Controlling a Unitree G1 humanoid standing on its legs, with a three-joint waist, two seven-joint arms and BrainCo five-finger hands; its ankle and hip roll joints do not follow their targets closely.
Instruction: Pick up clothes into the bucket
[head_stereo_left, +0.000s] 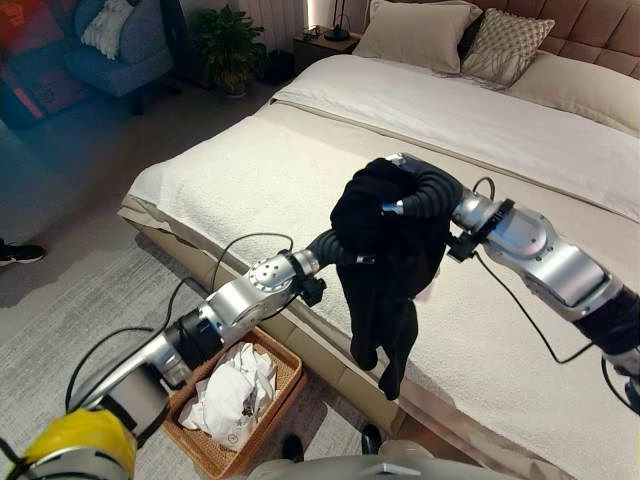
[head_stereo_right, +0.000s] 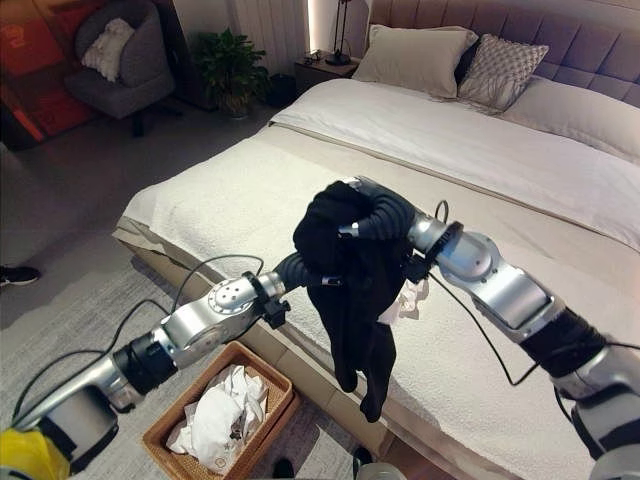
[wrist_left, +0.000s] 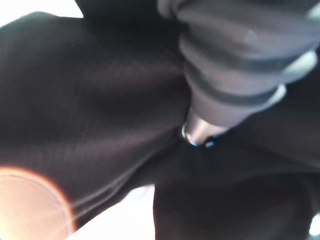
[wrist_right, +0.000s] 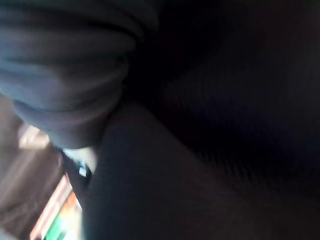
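Black cloth was in both hands where they met above the bed's near edge; the right hand (head_stereo_left: 425, 190) showed its dark ribbed cover at the top of the bundle, the left hand (head_stereo_left: 330, 247) its cover at the side, and the fingers of both lay over the fabric, their silver tips in view, but whether they were spread or clenched could not be told; the black garment (head_stereo_left: 385, 270) hung from them with its long axis vertical, two narrow ends pointing straight down past the edge of the bed (head_stereo_left: 250, 180); below and to the robot's left, on the rug, a woven basket (head_stereo_left: 287, 388) held crumpled white clothes (head_stereo_left: 233, 392); both wrist views showed dark fabric and ribbed cover too close to make out.
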